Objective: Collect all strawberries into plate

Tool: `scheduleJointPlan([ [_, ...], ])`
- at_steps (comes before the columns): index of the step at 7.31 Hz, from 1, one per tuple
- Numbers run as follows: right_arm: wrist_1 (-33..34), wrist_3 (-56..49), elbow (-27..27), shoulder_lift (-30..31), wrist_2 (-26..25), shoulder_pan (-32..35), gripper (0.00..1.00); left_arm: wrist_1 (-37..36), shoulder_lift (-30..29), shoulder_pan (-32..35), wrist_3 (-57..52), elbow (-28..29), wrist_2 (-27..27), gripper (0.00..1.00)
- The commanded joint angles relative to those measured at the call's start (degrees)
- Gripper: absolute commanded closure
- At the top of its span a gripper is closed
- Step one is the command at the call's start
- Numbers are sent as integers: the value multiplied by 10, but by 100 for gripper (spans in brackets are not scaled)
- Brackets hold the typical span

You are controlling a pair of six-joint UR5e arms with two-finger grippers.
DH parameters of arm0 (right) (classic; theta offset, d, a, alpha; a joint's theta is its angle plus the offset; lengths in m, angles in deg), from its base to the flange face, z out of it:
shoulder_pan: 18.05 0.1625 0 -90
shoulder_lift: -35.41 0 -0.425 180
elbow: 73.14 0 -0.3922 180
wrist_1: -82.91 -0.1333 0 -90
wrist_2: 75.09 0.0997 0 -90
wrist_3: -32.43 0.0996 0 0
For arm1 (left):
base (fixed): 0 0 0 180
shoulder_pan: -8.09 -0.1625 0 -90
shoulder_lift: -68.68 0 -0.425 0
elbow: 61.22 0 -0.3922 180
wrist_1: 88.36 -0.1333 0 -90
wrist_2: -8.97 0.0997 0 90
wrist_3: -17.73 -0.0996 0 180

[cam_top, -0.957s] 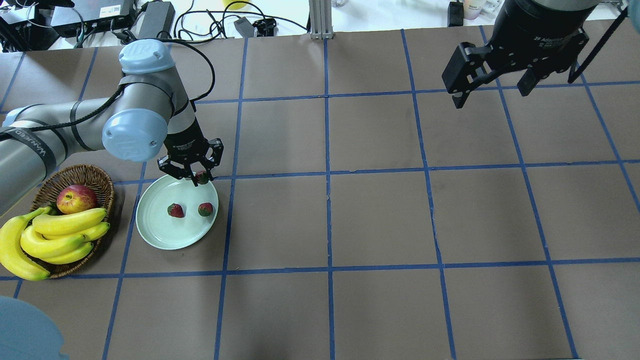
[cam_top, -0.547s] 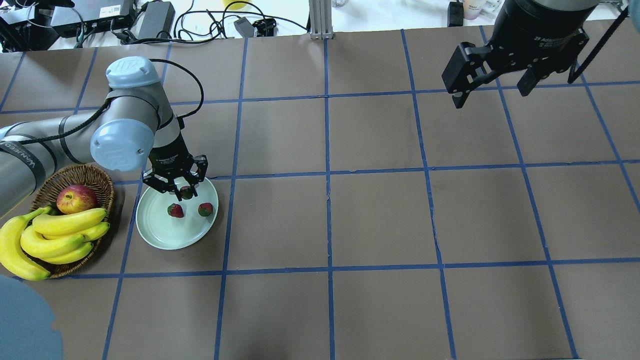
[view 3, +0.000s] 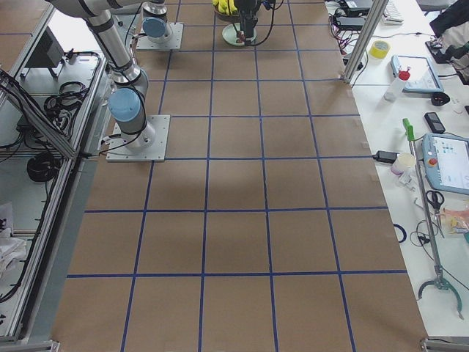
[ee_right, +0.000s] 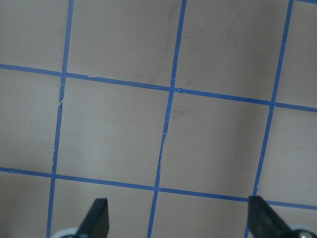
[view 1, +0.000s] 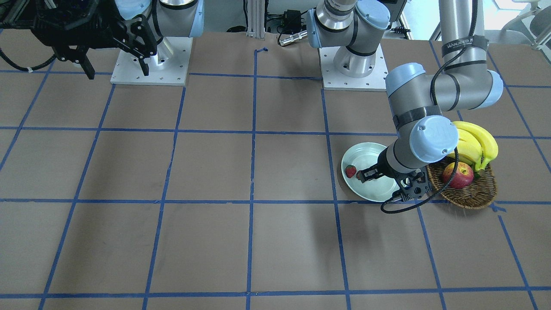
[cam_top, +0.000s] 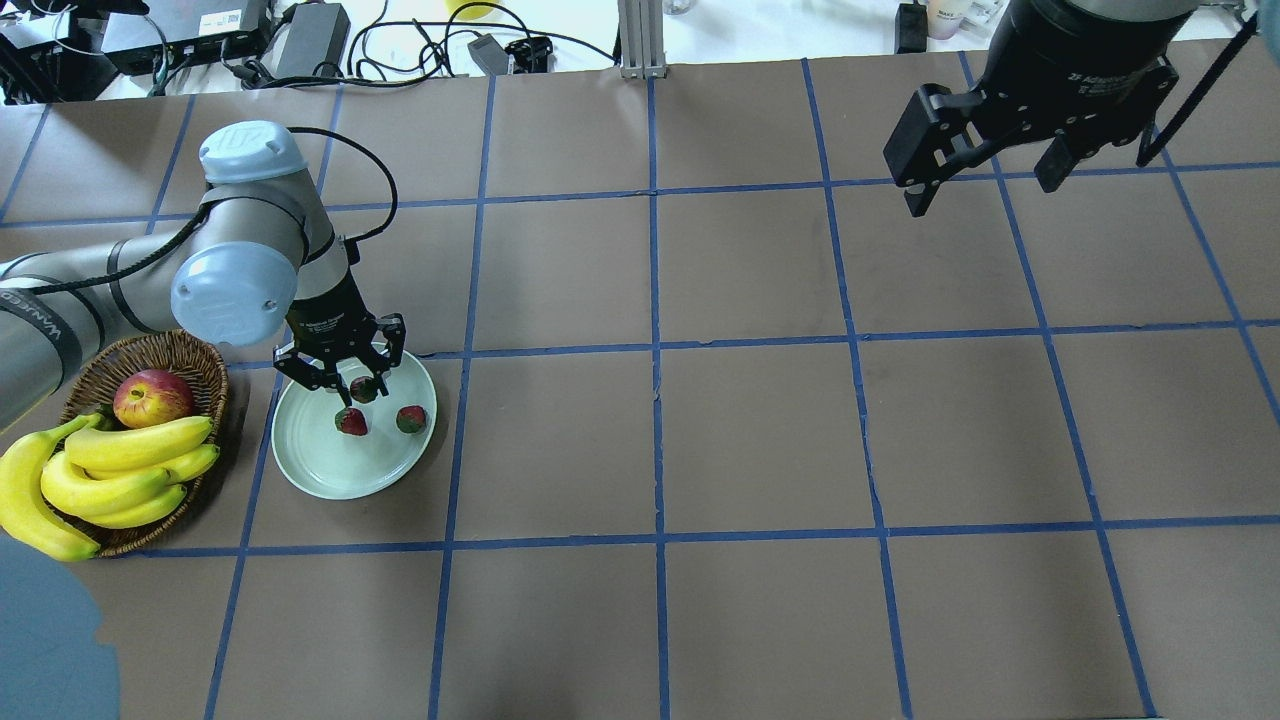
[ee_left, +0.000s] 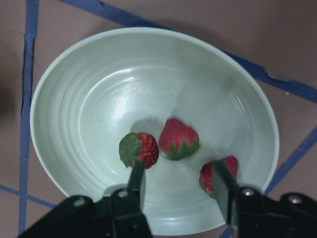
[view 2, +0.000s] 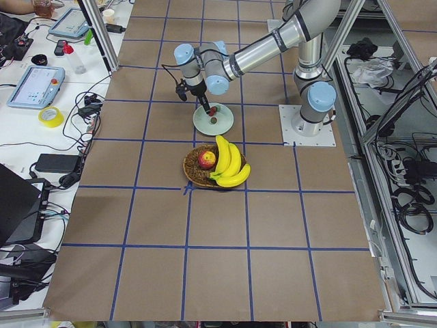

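The pale green plate (cam_top: 330, 465) lies at the table's left, next to the basket. Three strawberries are in it. One lies near its middle, one near its right rim. The third (cam_top: 364, 388) is at the fingertips of my left gripper (cam_top: 350, 388), which hangs low over the plate's far side. In the left wrist view the gripper (ee_left: 178, 171) is open. One strawberry (ee_left: 139, 148) lies off its left finger, one (ee_left: 178, 139) ahead, and one (ee_left: 220, 171) partly hidden by the right finger. My right gripper (cam_top: 980, 190) is open and empty, high at the far right.
A brown wicker basket (cam_top: 190, 350) with an apple (cam_top: 152, 397) and a bunch of bananas (cam_top: 110, 470) stands just left of the plate. Cables and boxes lie beyond the table's far edge. The right wrist view shows only brown table with blue tape lines.
My left gripper moved from the plate's far rim inward over the plate, bringing the third strawberry with it. The right arm has not moved.
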Motion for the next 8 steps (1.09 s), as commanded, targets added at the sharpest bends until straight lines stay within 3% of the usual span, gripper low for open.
scheduleJointPlan([
  [1, 0, 0, 0, 0, 0, 0, 0, 37, 45, 17, 0, 56, -33, 0],
  [3, 1, 0, 0, 0, 0, 0, 0, 61, 103, 28, -1, 59, -39, 0],
  [5, 0, 0, 1, 0, 0, 0, 0, 70, 148, 28, -93, 65, -13, 0],
  [7, 0, 0, 1, 0, 1, 0, 0, 227, 180, 21, -160, 148, -11, 0],
  [8, 0, 0, 0, 0, 0, 0, 0, 254, 180, 28, -160, 172, -15, 0],
])
